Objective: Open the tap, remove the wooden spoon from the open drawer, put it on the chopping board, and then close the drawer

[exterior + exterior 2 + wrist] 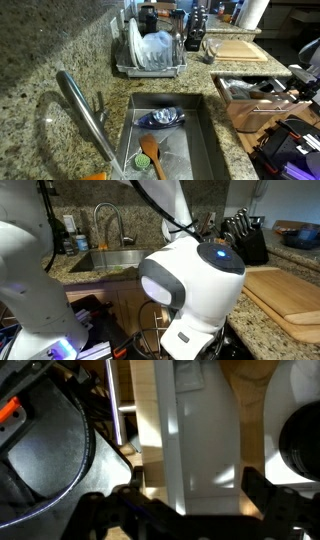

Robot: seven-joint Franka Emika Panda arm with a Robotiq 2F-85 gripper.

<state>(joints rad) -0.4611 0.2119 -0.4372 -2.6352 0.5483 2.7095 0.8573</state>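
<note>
The tap (82,112) slants over the sink at the left; it also shows far back in an exterior view (108,220). No water shows. The drawer (243,92) stands pulled out under the counter at the right, with dark utensils inside. The pale wooden spoon cannot be made out. The chopping board (238,48) lies on the counter beyond the drawer and also shows in an exterior view (285,295). My gripper (195,490) is open, its two dark fingers spread over a white surface with light wood on either side. My arm (308,62) hangs over the drawer area.
The sink (205,140) holds a blue package (162,118) and a darker orange-brown spoon (150,152). A dish rack (150,50) stands behind it. A knife block (245,240) stands by the board. The robot's white body (195,280) fills much of one view.
</note>
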